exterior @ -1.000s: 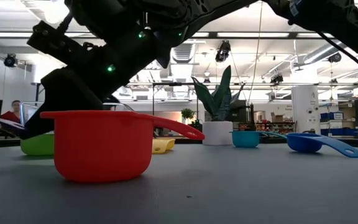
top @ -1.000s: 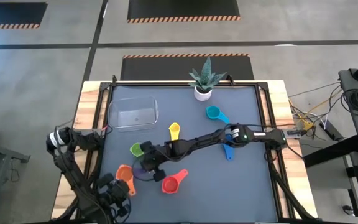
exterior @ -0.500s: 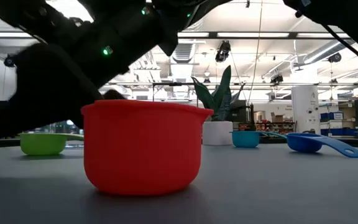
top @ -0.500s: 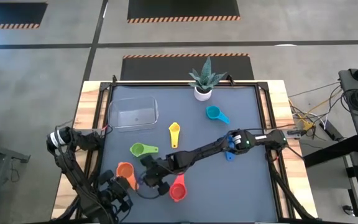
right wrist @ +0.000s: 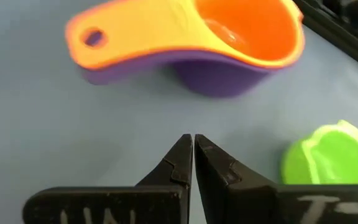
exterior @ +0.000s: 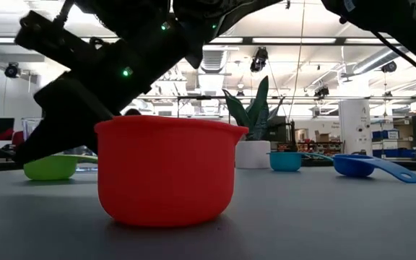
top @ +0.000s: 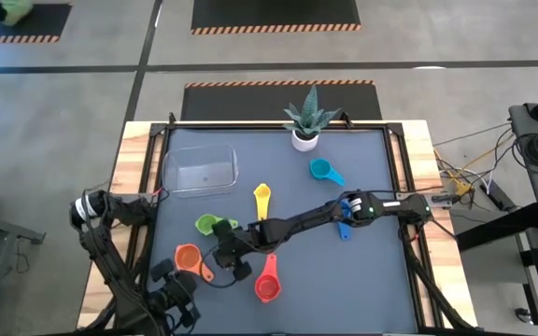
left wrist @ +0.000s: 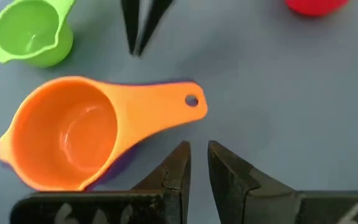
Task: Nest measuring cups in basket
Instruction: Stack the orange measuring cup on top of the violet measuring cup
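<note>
The orange cup (top: 188, 259) sits nested in the purple cup (right wrist: 213, 71) at the near left of the table. My right gripper (right wrist: 193, 140) is shut; in the high view it (top: 220, 260) points at this pair, a short way off. My left gripper (left wrist: 197, 149) hovers just near of the orange handle (left wrist: 166, 106), its fingers a narrow gap apart and empty. The green cup (top: 208, 225), yellow cup (top: 261, 199), teal cup (top: 321, 170) and red cup (top: 267, 283) rest on the mat. The blue cup (top: 344, 229) lies partly under my right arm. The clear basket (top: 199, 171) stands at the far left.
A white pot with a spiky plant (top: 304, 126) stands at the far edge, middle. My right arm stretches across the mat from the right edge to the near left. In the low view the red cup (exterior: 166, 173) stands close in front.
My right gripper has swung toward the near edge, then back a little toward the far edge, still shut. The red cup has slid toward the near edge and turned about; its handle, which pointed far-right, now points toward the far edge.
</note>
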